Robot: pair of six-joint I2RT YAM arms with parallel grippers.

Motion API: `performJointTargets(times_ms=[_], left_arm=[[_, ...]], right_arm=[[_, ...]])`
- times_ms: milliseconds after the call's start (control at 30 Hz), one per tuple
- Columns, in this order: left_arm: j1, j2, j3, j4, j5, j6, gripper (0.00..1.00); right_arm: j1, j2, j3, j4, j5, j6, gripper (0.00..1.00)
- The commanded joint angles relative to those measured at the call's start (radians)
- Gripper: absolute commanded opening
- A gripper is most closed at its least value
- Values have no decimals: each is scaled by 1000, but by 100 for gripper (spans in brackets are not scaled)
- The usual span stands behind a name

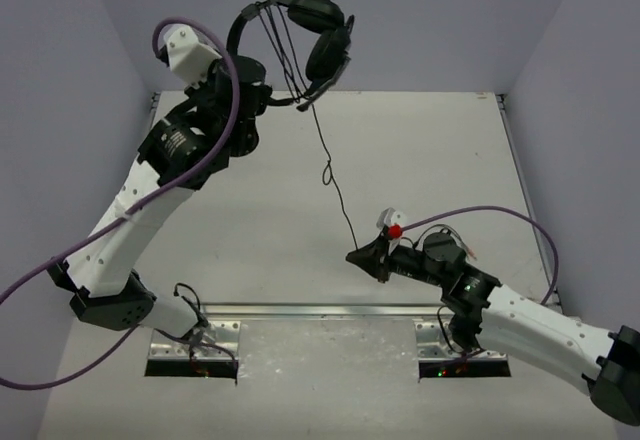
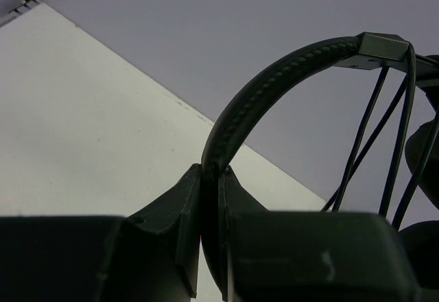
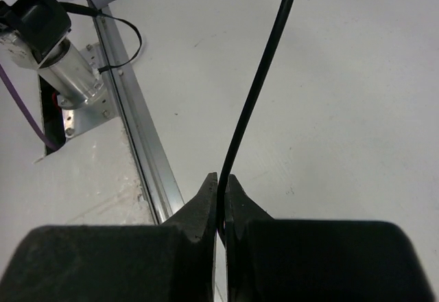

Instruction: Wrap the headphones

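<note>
Up at 12 o'clock in the top view, your left gripper (image 2: 212, 178) clamps the headband (image 2: 274, 82) of the headphones (image 1: 300, 30). A few cord (image 1: 335, 185) loops already cross them. The long tail, pinched in your right gripper (image 3: 221, 187) at 5 o'clock, is left to wind.

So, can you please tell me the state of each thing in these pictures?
headphones: held up above the table.
cord: several turns across the headphones, the rest running down to the right gripper.
left gripper: shut on the headphones, at the headband.
right gripper: shut on the cord.
</note>
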Motion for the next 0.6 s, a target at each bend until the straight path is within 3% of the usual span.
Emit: performJointTargets(times_ms=[0,33,167,333,567], left_arm=[[202,37,56,125,58,14,0],[235,43,48,146,114,60,0],[315,127,62,169,84,88,0],[456,273,172,17,140,-48,0],[591,442,184,-3,215,-116,0]], right_arm=[[76,-122,87,-295,223,-32,1],[83,-150,101,-346,246,-35,1],[87,-207,210,-555,266,-64,1],[88,-115,365,-713,234,-53,1],[93,-63,489,-857,245,-95,1]])
